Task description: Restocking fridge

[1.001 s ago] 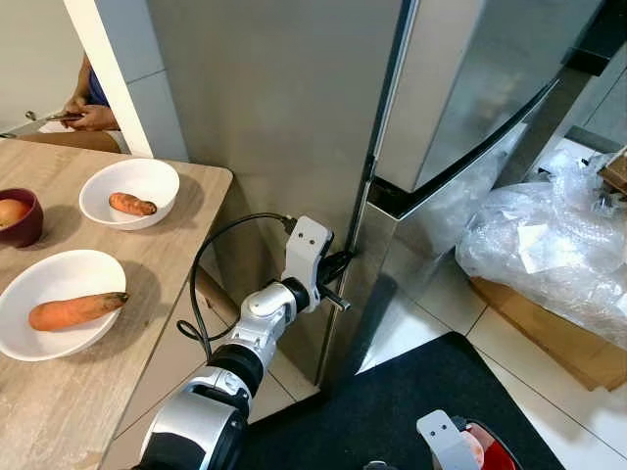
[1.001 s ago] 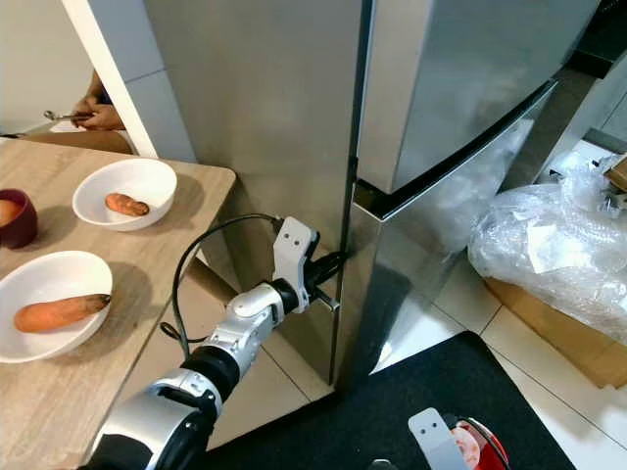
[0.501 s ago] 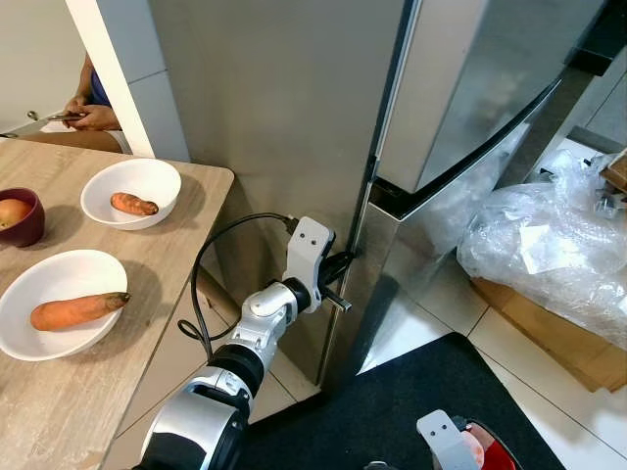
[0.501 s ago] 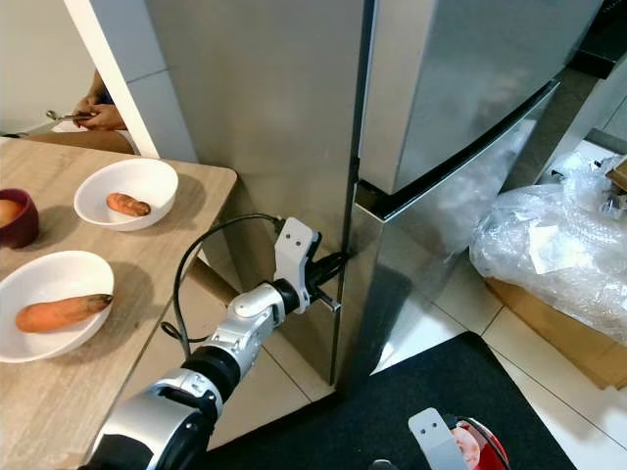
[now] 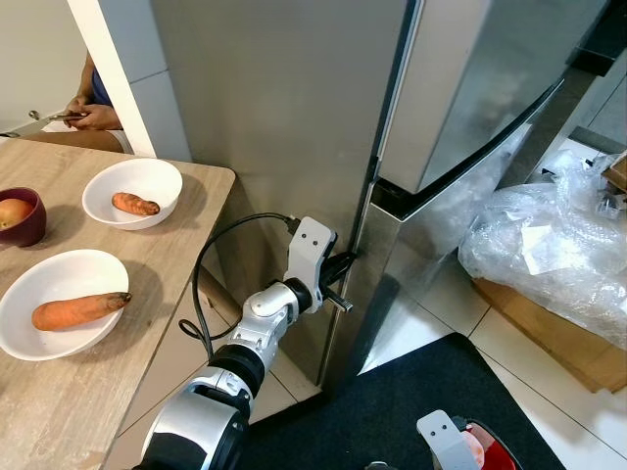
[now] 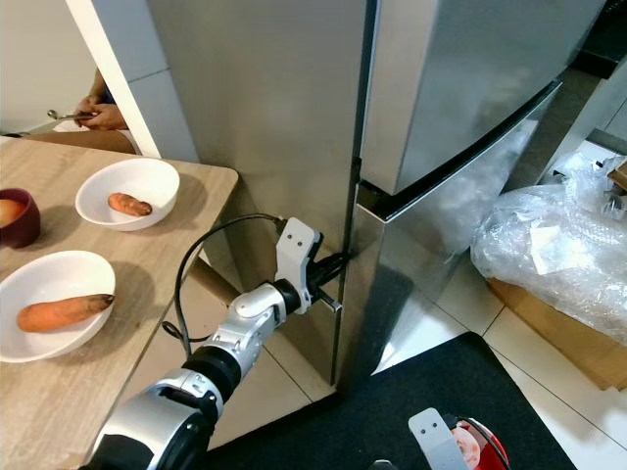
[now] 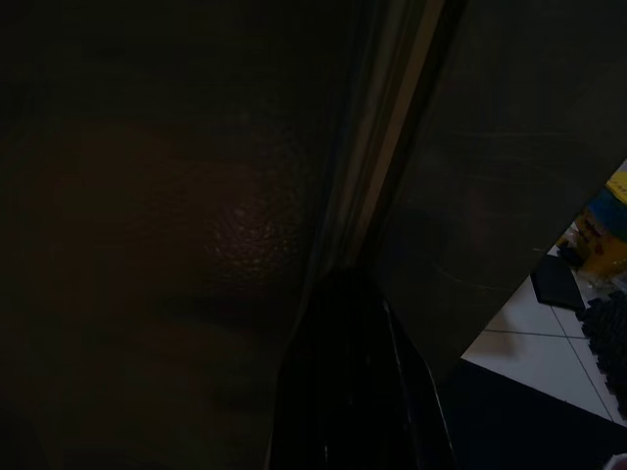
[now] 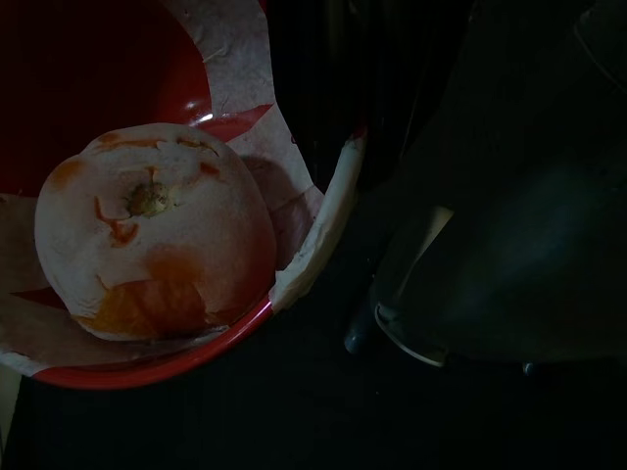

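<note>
Left eye view: left gripper (image 5: 338,279) at frame centre, fingertips pressed into vertical seam at lower fridge door (image 5: 431,211) edge; finger spread could not be told. Door edge ran upright, just right of gripper; left arm nearer. Table (image 5: 147,284) at left carried bowls with carrots (image 5: 76,310); person's hands (image 5: 86,117) upper left. Plastic-wrapped bundle (image 5: 549,245) at right, near door's likely swing path.

Right eye view: right gripper (image 6: 460,446) low at bottom edge.

Left wrist view: dark; seam barely visible.

Right wrist view: red bowl (image 8: 186,93) with orange-white fruit (image 8: 152,230) clamped at rim by right gripper.
</note>
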Motion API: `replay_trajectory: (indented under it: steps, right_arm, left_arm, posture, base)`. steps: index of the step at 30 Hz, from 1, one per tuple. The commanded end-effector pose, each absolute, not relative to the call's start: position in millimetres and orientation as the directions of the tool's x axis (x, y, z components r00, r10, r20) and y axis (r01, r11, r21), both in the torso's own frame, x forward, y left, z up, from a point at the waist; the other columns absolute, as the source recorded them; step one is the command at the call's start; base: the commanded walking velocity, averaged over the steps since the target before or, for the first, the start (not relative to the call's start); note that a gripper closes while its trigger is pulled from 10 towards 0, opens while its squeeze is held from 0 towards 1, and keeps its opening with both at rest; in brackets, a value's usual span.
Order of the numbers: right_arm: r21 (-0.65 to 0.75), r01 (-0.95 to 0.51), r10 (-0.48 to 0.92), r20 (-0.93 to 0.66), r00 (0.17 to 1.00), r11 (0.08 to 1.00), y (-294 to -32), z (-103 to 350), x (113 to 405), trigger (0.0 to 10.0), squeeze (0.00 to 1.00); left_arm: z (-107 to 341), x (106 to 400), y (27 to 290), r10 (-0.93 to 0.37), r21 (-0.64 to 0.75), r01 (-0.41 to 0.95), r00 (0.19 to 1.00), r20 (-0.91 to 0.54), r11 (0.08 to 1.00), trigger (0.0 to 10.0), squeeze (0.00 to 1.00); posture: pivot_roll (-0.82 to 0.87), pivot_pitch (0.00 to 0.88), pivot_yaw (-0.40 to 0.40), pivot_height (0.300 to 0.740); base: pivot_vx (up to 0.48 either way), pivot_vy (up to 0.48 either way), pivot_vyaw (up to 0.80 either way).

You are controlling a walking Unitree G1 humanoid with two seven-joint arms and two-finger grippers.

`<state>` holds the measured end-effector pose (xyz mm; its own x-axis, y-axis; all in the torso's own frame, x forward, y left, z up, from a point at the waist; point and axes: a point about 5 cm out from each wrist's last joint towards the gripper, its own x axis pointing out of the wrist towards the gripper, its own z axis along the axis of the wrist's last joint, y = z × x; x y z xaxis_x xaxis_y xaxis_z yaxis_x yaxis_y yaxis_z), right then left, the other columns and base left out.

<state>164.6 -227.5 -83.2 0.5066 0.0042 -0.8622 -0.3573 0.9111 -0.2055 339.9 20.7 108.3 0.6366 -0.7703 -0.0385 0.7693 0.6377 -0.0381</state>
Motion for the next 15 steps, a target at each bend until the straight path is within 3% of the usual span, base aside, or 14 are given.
replay_trajectory:
  steps: [1,15]
  right_arm:
    - [-0.207,-0.333,-0.011,-0.864,0.504,0.92,-230.4,-84.7,159.6,10.0,0.0]
    - [-0.206,-0.332,-0.012,-0.864,0.503,0.921,-230.2,-85.0,158.9,10.0,0.0]
  left_arm:
    - [112.8,308.1,-43.9,-0.909,-0.045,0.908,0.417,-0.006,0.417,10.0,0.0]
    - [112.2,301.5,-52.3,-0.925,-0.047,0.923,0.381,-0.004,0.381,10.0,0.0]
  posture:
    - [-0.22,0.119,-0.003,0.7]
    - [-0.22,0.118,-0.001,0.7]
  base:
    - [0.0,0.0,0.0]
    - [0.0,0.0,0.0]
